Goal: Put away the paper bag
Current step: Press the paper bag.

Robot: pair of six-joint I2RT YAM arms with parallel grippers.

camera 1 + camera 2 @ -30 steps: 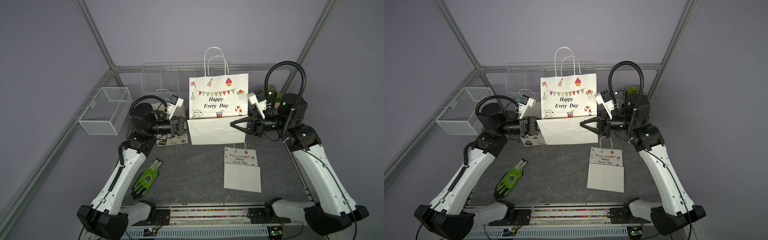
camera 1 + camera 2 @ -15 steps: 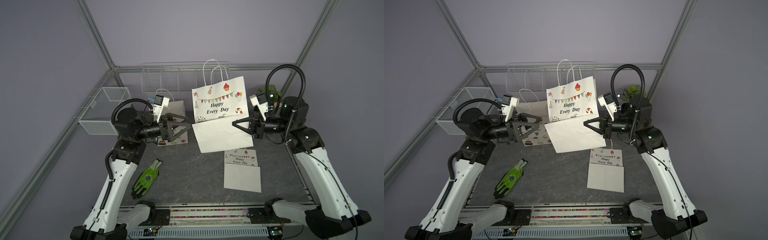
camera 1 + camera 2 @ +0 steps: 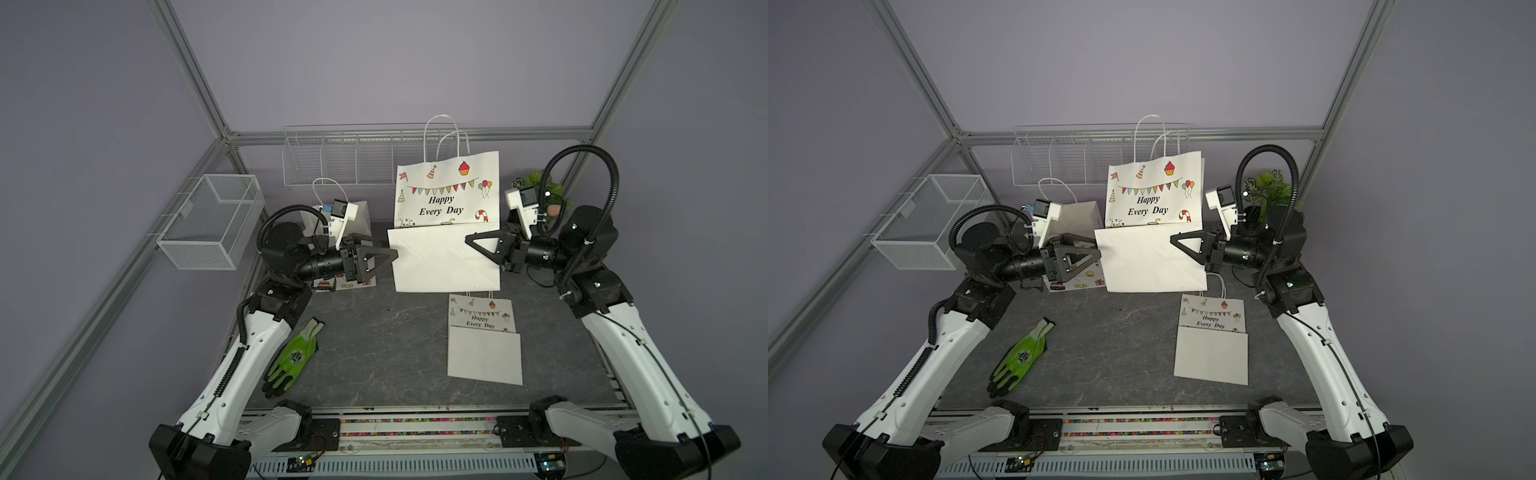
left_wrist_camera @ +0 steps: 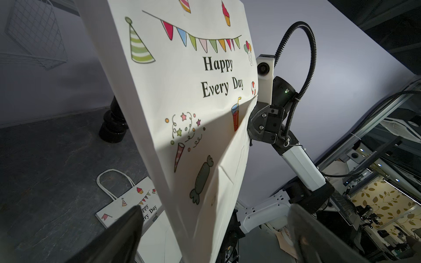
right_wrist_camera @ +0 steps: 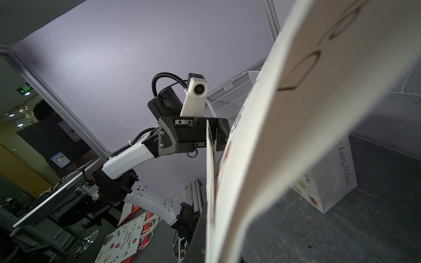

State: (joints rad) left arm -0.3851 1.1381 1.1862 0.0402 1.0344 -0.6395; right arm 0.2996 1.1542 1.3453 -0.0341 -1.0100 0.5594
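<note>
White arms [image 3: 257, 345], blk joints [image 3: 286, 249], ribbed cables [image 3: 582, 148]

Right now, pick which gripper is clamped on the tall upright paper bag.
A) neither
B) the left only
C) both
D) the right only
D: the right gripper is shut on one side edge of the paper bag, while the left gripper has its jaws spread wide around the opposite edge without pinching it.
</note>
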